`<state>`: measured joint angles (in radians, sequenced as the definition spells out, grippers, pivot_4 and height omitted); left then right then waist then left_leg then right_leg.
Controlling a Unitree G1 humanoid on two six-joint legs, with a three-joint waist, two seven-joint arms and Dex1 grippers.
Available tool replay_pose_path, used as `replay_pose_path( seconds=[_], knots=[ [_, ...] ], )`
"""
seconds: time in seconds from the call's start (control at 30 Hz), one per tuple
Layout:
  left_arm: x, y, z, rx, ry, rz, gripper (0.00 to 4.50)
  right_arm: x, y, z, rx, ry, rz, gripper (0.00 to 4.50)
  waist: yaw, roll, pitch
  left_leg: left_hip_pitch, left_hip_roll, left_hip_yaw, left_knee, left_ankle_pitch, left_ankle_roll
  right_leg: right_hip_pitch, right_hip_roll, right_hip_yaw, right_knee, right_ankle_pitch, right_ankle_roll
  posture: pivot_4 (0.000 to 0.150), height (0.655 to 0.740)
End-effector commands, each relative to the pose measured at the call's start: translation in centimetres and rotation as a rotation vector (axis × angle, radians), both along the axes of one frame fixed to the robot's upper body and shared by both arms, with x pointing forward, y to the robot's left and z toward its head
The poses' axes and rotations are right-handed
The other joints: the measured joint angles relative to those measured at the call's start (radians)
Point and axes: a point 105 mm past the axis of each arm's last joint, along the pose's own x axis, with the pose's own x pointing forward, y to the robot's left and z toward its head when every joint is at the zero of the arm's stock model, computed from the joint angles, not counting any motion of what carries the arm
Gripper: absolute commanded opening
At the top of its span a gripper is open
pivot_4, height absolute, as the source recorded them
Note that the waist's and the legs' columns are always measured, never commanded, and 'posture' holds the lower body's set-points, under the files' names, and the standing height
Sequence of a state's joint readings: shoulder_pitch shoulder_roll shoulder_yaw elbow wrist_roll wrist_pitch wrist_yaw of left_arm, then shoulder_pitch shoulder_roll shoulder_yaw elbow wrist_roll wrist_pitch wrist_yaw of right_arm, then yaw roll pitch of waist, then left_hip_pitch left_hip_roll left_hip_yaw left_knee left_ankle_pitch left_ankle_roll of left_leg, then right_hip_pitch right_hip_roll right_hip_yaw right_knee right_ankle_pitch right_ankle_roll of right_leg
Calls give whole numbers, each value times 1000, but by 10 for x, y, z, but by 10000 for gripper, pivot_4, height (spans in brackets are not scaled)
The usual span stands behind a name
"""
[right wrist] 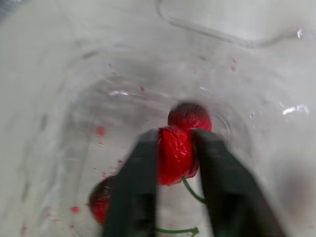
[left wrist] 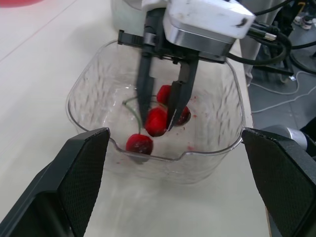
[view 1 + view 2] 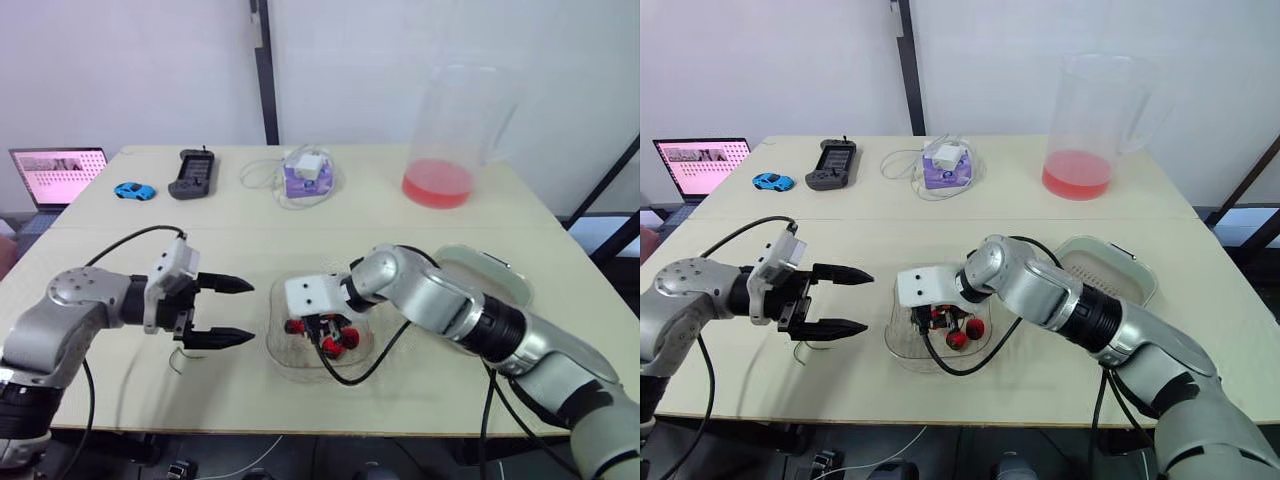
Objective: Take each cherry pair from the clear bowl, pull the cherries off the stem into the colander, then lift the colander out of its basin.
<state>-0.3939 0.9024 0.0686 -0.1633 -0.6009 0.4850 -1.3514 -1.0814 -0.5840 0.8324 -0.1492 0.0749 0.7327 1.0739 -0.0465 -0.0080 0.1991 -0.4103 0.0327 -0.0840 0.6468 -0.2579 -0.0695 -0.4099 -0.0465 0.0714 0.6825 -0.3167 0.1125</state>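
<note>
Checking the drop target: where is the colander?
The pale perforated colander sits on the table on the robot's right in the head views, behind the right arm, right of the clear plastic bowl where the right end effector grips a red cherry.

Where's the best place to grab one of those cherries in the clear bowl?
Probably the round body of a cherry, from straight above: the clear bowl is open-topped, walled all round, and the stem is thin and curved. The right tool pinches one so.
</note>
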Motion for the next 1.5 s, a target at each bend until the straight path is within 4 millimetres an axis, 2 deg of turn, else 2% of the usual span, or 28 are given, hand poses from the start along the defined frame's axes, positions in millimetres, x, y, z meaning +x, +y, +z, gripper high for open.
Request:
replay_pose_path(
  seconds=[0.03, 0.1, 0.17, 0.27, 0.37, 0.43, 0.63, 0.9, 1.13, 1.23, 1.27, 1.5],
  knots=[
    [-1, -1, 9, -2, -47, -10, 45000, 3, 3, 29, 69, -66, 5, 34659, 0, 0, 0, 0, 0, 0, 0, 0, 0, 0, 0, 0, 0, 0, 0, 1500, 7332],
    [-1, -1, 9, -7, -41, -12, 45000, -2, 0, 36, 110, 1, -45, 44471, 1, 0, 0, 0, 0, 0, 0, 0, 0, 0, 0, 0, 0, 0, 0, 1500, 7332],
    [-2, -2, 9, -11, -35, -14, 45000, -8, -1, 40, 136, 55, -69, 44471, 1, 0, 0, 0, 0, 0, 0, 0, 0, 0, 0, 0, 0, 0, 0, 1500, 7332],
    [-2, -2, 10, -18, -36, -20, 45000, -15, -6, 45, 200, 190, -218, 44471, 1, 0, 0, 0, 0, 0, 0, 0, 0, 0, 0, 0, 0, 0, 0, 1500, 7332],
    [0, -3, 11, -22, -40, -26, 45000, -11, -18, 36, 205, 268, -471, 44471, 1, 0, 0, 0, 0, -1, 0, 0, 0, 0, 0, 0, 0, 0, 0, 1500, 7332],
    [0, -4, 11, -22, -42, -31, 45000, -13, -21, 30, 192, 278, -548, 44471, 2, 0, 0, 0, 0, -1, 0, 0, 0, 0, 0, 0, 1, 0, 0, 1500, 7332],
    [1, -6, 15, -47, -20, -57, 45000, -9, -20, 8, 203, 245, -639, 44471, 0, 0, 0, 0, 0, 0, 0, 0, 0, 0, 0, 0, 0, 0, 0, 1500, 7332],
    [5, -3, 19, -45, -33, -62, 45000, -3, -18, 4, 234, 220, -699, 44471, -2, 0, 0, 0, 0, 0, 0, 0, 0, 0, 0, 0, 0, 0, 0, 1500, 7332],
    [5, -1, 18, -36, -37, -55, 45000, -6, -14, -3, 219, 225, -697, 44471, -2, 0, 0, 0, 0, 0, 0, 0, 0, 0, 0, 0, 0, 0, 0, 1500, 7332],
    [5, 0, 19, -34, -38, -51, 45000, -6, -12, -6, 214, 232, -703, 36641, -2, 0, 0, 0, 0, 0, 0, 0, 0, 0, 0, 0, 0, 0, 0, 1500, 7332],
    [5, 0, 19, -34, -39, -51, 45000, -6, -12, -8, 208, 235, -706, 32625, -3, 0, 0, 0, 0, 0, 0, 0, 0, 0, 0, 0, 0, 0, 0, 1500, 7332],
    [5, -1, 19, -32, -40, -50, 45000, -6, -12, -12, 197, 248, -718, 32625, -3, 0, 0, 0, 0, 0, -1, 0, 0, 0, 0, 0, 0, 0, 0, 1500, 7332]
  ],
)
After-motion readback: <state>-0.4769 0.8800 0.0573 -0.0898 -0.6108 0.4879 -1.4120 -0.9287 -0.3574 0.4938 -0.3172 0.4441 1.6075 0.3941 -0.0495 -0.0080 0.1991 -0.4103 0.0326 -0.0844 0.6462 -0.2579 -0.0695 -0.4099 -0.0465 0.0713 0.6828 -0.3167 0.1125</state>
